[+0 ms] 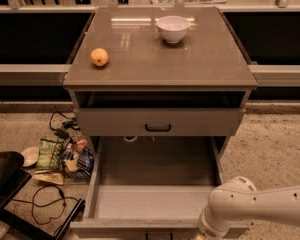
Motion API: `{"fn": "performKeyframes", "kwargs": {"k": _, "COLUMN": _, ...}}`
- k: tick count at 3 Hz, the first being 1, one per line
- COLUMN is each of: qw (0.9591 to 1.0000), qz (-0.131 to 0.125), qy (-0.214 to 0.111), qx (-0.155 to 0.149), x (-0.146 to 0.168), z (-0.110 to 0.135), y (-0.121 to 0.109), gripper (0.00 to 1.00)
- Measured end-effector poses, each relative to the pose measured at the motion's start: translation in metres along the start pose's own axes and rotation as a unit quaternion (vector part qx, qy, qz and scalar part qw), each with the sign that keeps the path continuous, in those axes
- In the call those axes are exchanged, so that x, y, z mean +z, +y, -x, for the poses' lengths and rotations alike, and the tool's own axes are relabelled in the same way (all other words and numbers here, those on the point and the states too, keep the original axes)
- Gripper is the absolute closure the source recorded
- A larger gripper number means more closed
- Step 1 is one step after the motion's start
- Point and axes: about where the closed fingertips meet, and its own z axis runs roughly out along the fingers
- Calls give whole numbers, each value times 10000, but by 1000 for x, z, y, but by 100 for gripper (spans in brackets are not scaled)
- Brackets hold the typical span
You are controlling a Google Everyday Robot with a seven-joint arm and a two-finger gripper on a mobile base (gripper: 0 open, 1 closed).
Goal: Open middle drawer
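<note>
The middle drawer [155,184] of the grey cabinet stands pulled far out toward me, and its plain grey inside is bare. Its front panel [140,229] lies along the bottom edge of the camera view, with the handle partly showing. Above it the narrower drawer [110,122] with a black loop handle [157,127] is closed. My white arm [240,206] comes in from the lower right and bends down at the open drawer's front right corner. My gripper is at the frame's bottom edge, just in view.
On the cabinet top [200,59] sit an orange [99,57] at the left and a white bowl [173,28] at the back. Snack bags [57,156], cables [45,199] and a dark case [2,181] lie on the floor at the left.
</note>
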Motion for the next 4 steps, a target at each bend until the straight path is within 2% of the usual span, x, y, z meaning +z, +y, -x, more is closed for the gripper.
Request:
{"fn": "performKeyframes", "kwargs": {"k": 1, "qw": 9997, "qz": -18, "qy": -138, "qx": -190, "x": -44, "z": 4, "y": -3, "gripper": 0}}
{"fn": "performKeyframes", "kwargs": {"k": 2, "qw": 9977, "qz": -191, "qy": -190, "qx": -615, "x": -133, "z": 18, "y": -3, "gripper": 0}}
{"fn": "performKeyframes", "kwargs": {"k": 3, "qw": 9856, "qz": -457, "qy": 356, "qx": -1586, "x": -206, "z": 44, "y": 23, "gripper": 0}}
{"fn": "performKeyframes", "kwargs": {"k": 4, "qw": 9687, "qz": -1205, "qy": 856, "qx": -1996, "x": -330, "z": 75, "y": 52, "gripper": 0}}
